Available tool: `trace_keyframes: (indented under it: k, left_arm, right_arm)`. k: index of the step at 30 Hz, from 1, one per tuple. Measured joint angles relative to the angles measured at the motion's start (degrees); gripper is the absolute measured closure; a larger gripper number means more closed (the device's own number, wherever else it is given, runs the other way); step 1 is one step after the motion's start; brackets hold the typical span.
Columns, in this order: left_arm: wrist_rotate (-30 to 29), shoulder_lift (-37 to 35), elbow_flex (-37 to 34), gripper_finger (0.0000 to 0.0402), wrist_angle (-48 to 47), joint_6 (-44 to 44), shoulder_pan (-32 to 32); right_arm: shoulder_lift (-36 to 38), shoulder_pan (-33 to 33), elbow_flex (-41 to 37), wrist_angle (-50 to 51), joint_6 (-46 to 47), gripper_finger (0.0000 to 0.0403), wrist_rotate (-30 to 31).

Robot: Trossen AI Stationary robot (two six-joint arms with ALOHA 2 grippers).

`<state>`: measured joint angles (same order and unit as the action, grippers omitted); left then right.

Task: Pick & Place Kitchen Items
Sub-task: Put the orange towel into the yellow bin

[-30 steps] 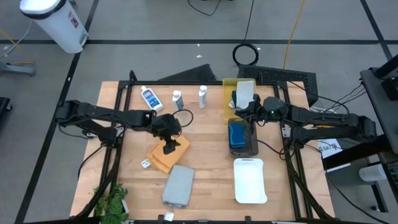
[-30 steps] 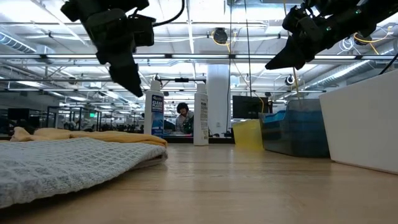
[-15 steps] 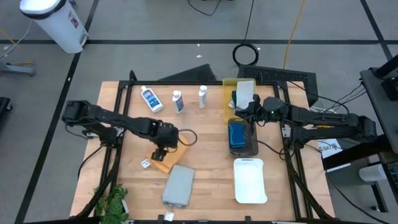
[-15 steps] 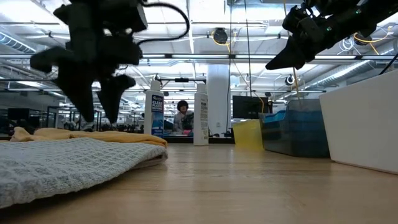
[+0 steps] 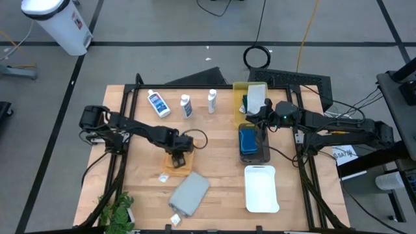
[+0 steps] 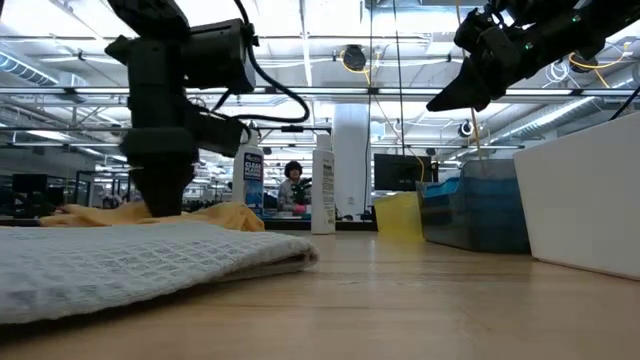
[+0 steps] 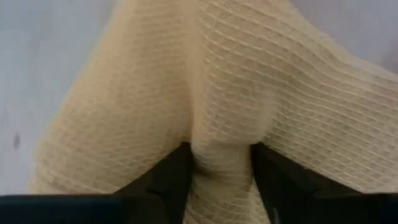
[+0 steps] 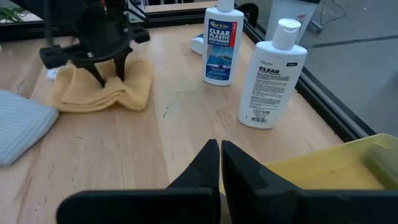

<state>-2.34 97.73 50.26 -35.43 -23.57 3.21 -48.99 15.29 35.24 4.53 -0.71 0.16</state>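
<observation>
Orange towel (image 7: 249, 106) looks soft and light, so you lift by the ridge your left gripper (image 7: 221, 165) pinches; right gripper (image 8: 220, 163) hovers pressed together.

high view: overhead, straight down on the whole worktop (image 5: 214, 182)
low view: worktop height, level, facing the room
left wrist: pressed close to the orange towel (image 7: 205, 93)
right wrist: farther off, across the worktop; shares that towel with every view
</observation>
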Motion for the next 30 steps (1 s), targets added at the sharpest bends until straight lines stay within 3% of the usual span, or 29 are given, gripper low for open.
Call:
trace_keyframes:
  k: [4, 7, 10, 16, 23, 27, 30]
  left_arm:
    - [1.0, -0.2, -0.2, 0.0292, 1.1, -13.2, -2.2]
    - [1.6, -0.2, -0.3, 0.0318, 2.2, -13.1, -2.5]
    - [1.8, -0.1, 0.4, 0.0318, 2.2, -9.3, -2.5]
    - [1.7, -0.1, 5.2, 0.0237, -0.4, -6.7, -1.5]
    - [-0.7, -2.0, 15.5, 0.0124, -10.1, 5.1, -2.1]
    - [-3.6, -2.2, 20.5, 0.0096, -18.0, 10.5, -3.6]
    - [-0.8, -2.1, 20.5, 0.0090, -21.3, 14.8, -6.9]
  right_arm:
    - [0.0, 0.0, 0.0, 0.0, 0.0, 0.0403, 0.0]
    - [0.0, 0.0, 0.0, 0.0, 0.0, 0.0403, 0.0]
    - [0.0, 0.0, 0.0, 0.0, 0.0, 0.0403, 0.0]
    - [0.0, 0.0, 0.0, 0.0, 0.0, 0.0403, 0.0]
    - [0.0, 0.0, 0.0, 0.0, 0.0, 0.0403, 0.0]
    - [0.0, 0.0, 0.0, 0.0, 0.0, 0.0403, 0.0]
    - [0.0, 0.0, 0.0, 0.0, 0.0, 0.0403, -0.2]
